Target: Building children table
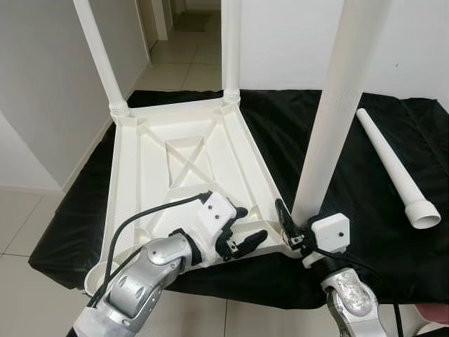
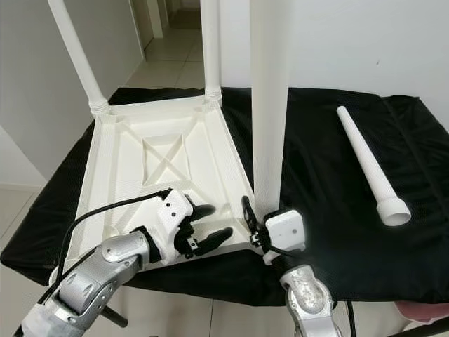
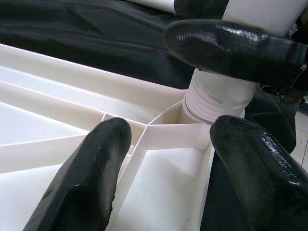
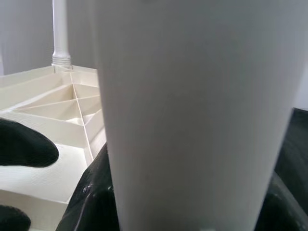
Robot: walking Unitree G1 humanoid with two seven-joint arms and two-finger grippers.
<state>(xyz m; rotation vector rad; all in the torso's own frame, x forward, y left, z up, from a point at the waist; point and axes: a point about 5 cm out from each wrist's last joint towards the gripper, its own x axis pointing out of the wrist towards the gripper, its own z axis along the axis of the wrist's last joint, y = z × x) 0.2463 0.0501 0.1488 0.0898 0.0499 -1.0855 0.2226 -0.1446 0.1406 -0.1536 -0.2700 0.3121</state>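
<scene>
The white plastic tabletop [image 1: 175,151] lies upside down on a black cloth. Two white legs [image 1: 98,56] [image 1: 231,49] stand upright in its far corners. A third leg [image 1: 337,105] stands tilted slightly in the near right corner socket, its threaded base [image 3: 216,98] sitting in the socket. My right gripper [image 1: 298,221] is shut on this leg just above the base, fingers [image 4: 91,192] pressed to its sides. My left gripper [image 1: 247,228] hovers open over the tabletop's near rim, just left of that corner, its fingers [image 3: 91,178] apart with only ribs between them.
A fourth leg [image 1: 393,168] lies loose on the black cloth [image 1: 330,274] to the right, wide end toward me. The cloth's front edge runs just under my arms. White walls stand left and behind, and a tiled corridor [image 1: 179,60] opens at the far left.
</scene>
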